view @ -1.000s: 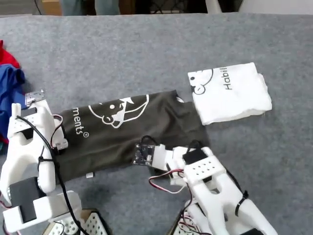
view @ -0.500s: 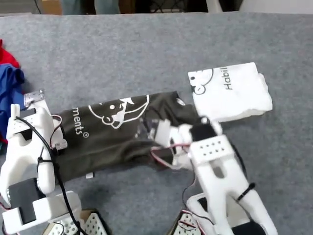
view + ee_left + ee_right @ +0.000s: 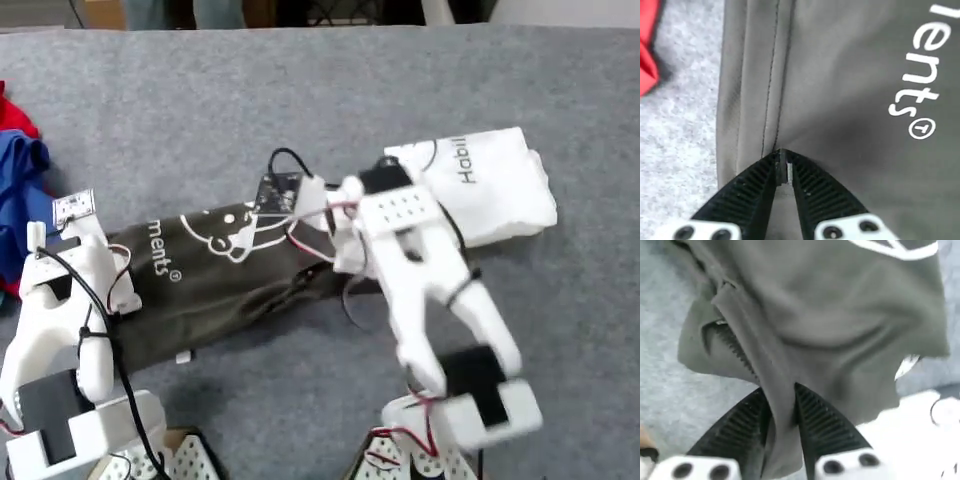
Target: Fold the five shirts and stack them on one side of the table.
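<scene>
**Right gripper [image 3: 298, 212] and left gripper [image 3: 118, 288] both pinch the dark shirt [image 3: 200, 285]**

High view: the right arm stretches from its base at the near edge diagonally across to the middle of the table [image 3: 200, 100], wrist bent over the far edge of the dark shirt. Its jaws are closed on gathered cloth. The left arm stands low at the shirt's other end, with its gripper at the hem. The shirt lies as a long strip with white print on top. It is flat near the left arm and bunched into ridges under the right arm. A white shirt [image 3: 495, 185], folded into a rough square, sits just beside the right wrist. A red garment [image 3: 10, 112] and a blue garment [image 3: 20, 185] lie crumpled at the table's edge, beyond the left arm. The table cover is grey and looks felt-like.

Left wrist view: the left gripper [image 3: 783, 167] has its black ribbed pads [image 3: 750, 192] pressed together on a thin fold of the dark shirt [image 3: 840, 75] beside a double-stitched hem. The cloth is smooth and matte. The red garment [image 3: 647, 50] lies apart on the table [image 3: 675, 130].

Right wrist view: the right gripper [image 3: 781, 410] clamps a thick hanging fold of the dark shirt [image 3: 840, 315], which drapes in soft wrinkles. The white shirt [image 3: 920, 435] lies below it on the table [image 3: 665, 365].
</scene>
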### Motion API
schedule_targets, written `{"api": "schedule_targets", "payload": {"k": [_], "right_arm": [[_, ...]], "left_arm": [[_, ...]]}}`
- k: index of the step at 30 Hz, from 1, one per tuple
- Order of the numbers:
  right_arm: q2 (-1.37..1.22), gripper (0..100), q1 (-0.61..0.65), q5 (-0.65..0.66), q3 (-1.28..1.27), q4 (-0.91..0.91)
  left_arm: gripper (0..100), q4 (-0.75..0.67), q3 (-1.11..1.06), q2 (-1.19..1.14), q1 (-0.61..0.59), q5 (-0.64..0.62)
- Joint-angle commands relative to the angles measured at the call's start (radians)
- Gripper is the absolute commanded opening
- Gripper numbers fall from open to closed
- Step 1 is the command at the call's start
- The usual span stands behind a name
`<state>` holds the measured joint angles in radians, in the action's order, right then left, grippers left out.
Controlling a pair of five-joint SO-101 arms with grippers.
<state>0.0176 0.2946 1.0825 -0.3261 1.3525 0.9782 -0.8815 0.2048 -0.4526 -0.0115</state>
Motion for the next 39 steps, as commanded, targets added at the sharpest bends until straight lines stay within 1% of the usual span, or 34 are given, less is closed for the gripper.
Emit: {"api": "schedule_targets", "payload": {"k": [1, 4, 5, 7, 11, 13, 14, 17, 19, 20, 21, 22, 24, 25, 27, 28, 29, 32, 34, 36, 39], "right_arm": [[-0.094, 1.5, -0.011, 0.043, 0.125, 0.003], [-0.179, 1.8, -0.011, 0.044, 0.200, 0.003], [-0.203, 3.4, -0.012, 0.041, 0.231, 0.003], [-0.252, 11.4, -0.017, 0.029, 0.298, 0.003], [-0.311, 33.1, -0.014, -0.061, 0.417, 0.015], [-0.317, 38.2, -0.012, -0.098, 0.466, 0.038], [-0.315, 38.5, -0.014, -0.117, 0.489, 0.057], [-0.314, 38.4, -0.020, -0.192, 0.562, 0.149], [-0.314, 37.4, -0.020, -0.224, 0.619, 0.259], [-0.314, 35.1, -0.018, -0.233, 0.647, 0.321], [-0.314, 31.1, -0.014, -0.236, 0.668, 0.382], [-0.314, 24.6, -0.012, -0.236, 0.677, 0.420], [-0.292, 4.7, -0.018, -0.284, 0.662, 0.410], [-0.278, 0.6, -0.018, -0.308, 0.644, 0.410], [-0.231, 9.0, -0.018, -0.341, 0.572, 0.411], [-0.200, 9.3, -0.015, -0.344, 0.524, 0.411], [-0.168, 8.0, -0.015, -0.344, 0.469, 0.410], [-0.068, 1.5, -0.014, -0.341, 0.302, 0.390], [-0.002, 1.9, -0.018, -0.341, 0.188, 0.327], [0.050, 1.8, -0.018, -0.341, 0.087, 0.265], [0.108, 1.8, -0.014, -0.341, -0.021, 0.201]], "left_arm": [[3, -0.009, -0.008, 0.009, -0.001, -0.008], [3, -0.009, -0.008, 0.009, -0.001, -0.006], [3, -0.009, -0.008, 0.009, -0.001, -0.006], [3, -0.009, -0.008, 0.009, -0.001, -0.005], [3, -0.040, -0.025, 0.014, -0.001, -0.002], [3, -0.051, -0.036, 0.017, -0.001, -0.002], [3, -0.051, -0.036, 0.017, -0.001, -0.002], [3, -0.051, -0.036, 0.018, -0.001, -0.002], [3, -0.051, -0.036, 0.018, -0.001, -0.002], [3, -0.049, -0.036, 0.018, -0.001, -0.002], [3, -0.049, -0.036, 0.018, -0.001, -0.002], [3, -0.049, -0.038, 0.018, -0.002, -0.002], [3, -0.048, -0.035, 0.018, -0.005, -0.003], [3, -0.048, -0.031, 0.018, -0.005, -0.003], [3, -0.043, -0.015, 0.018, -0.008, -0.002], [3, -0.023, 0.004, 0.020, -0.008, -0.002], [3, 0.017, 0.039, 0.025, -0.008, -0.002], [3, 0.209, 0.193, 0.074, -0.010, -0.002], [3, 0.330, 0.285, 0.117, -0.010, -0.002], [9, 0.419, 0.335, 0.140, -0.010, -0.002], [20, 0.463, 0.335, 0.141, -0.064, -0.002]]}}
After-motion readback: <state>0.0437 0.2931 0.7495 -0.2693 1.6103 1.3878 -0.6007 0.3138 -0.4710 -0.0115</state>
